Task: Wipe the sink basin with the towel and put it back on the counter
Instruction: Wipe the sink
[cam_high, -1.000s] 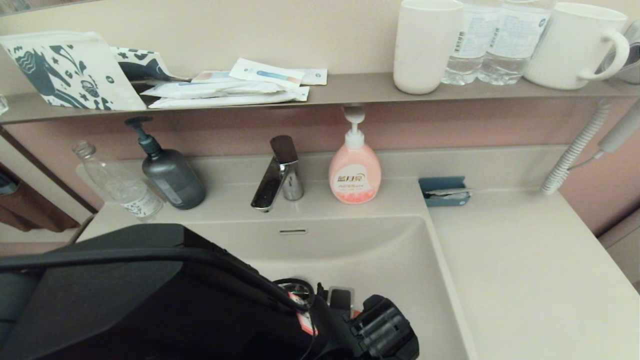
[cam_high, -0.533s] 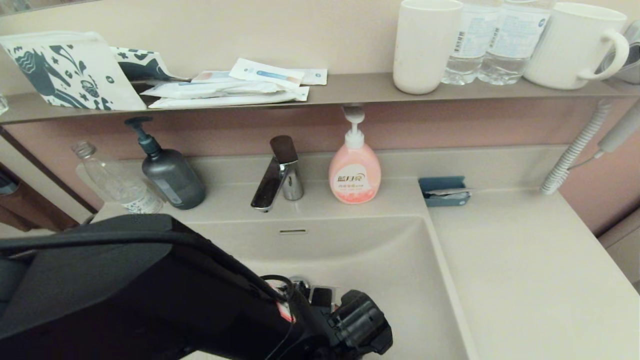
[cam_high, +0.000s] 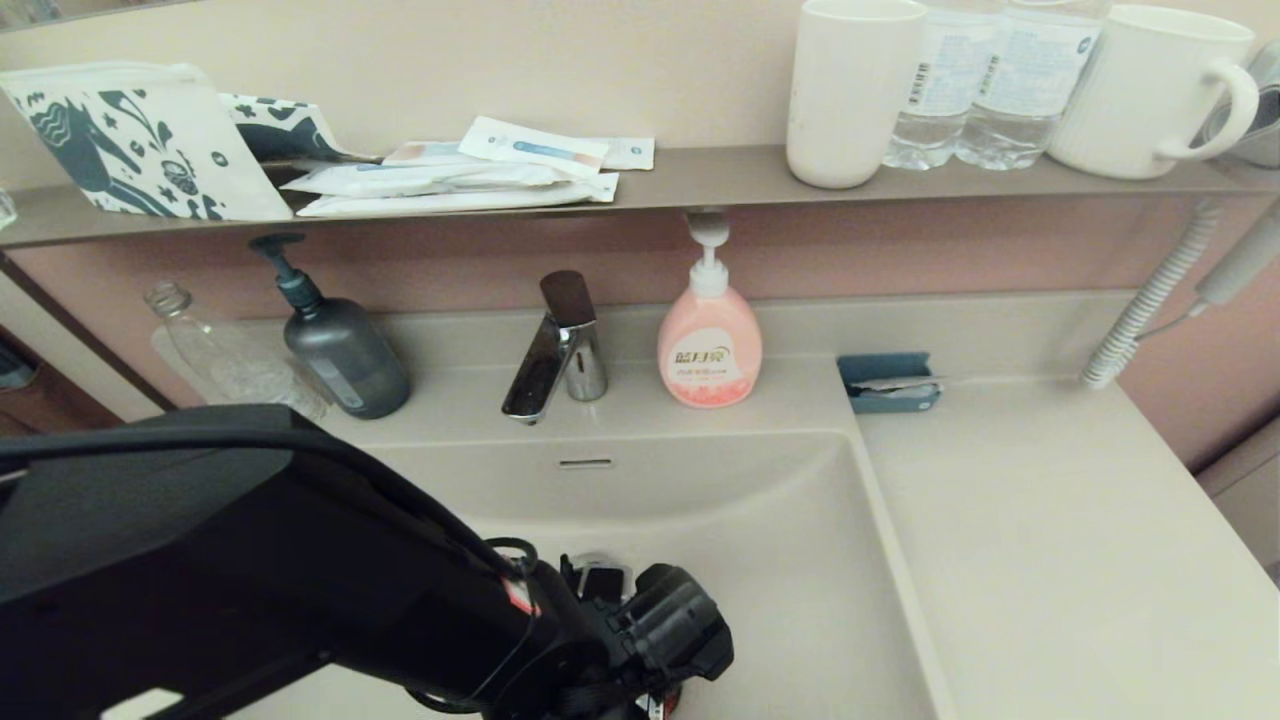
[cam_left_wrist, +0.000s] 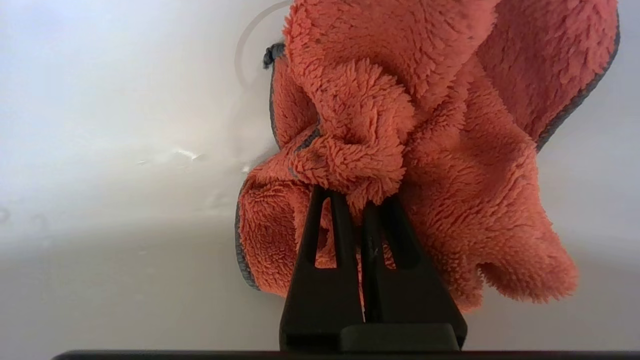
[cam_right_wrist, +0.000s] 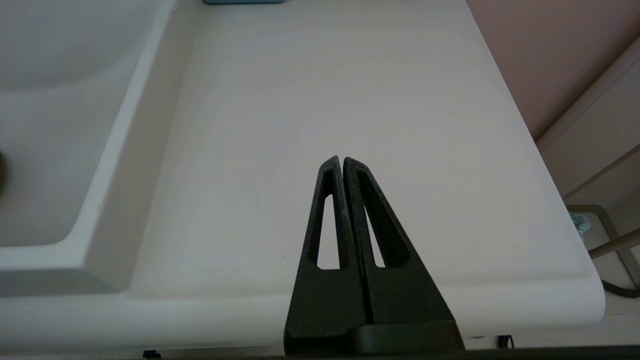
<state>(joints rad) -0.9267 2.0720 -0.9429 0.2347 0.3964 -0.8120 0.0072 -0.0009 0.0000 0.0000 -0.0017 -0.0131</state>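
Note:
My left gripper (cam_left_wrist: 357, 196) is shut on a bunched fold of the fuzzy orange-red towel (cam_left_wrist: 450, 125). The towel hangs crumpled against the floor of the beige sink basin (cam_left_wrist: 125, 140). In the head view the left arm's wrist (cam_high: 665, 630) reaches down into the sink basin (cam_high: 790, 540) by the chrome drain plug (cam_high: 592, 560), and it hides nearly all of the towel. My right gripper (cam_right_wrist: 341, 160) is shut and empty. It hovers over the counter (cam_right_wrist: 320, 100) near its front edge, right of the basin.
A faucet (cam_high: 550, 355), pink soap bottle (cam_high: 709, 345), dark pump bottle (cam_high: 340, 350) and clear bottle (cam_high: 235, 365) line the basin's back rim. A blue holder (cam_high: 888, 383) sits at the back of the counter (cam_high: 1050, 540). The wall shelf (cam_high: 700, 178) carries cups and bottles.
The left arm has swept leftward and slightly back across the basin floor, dragging the towel along. The right arm has not moved.

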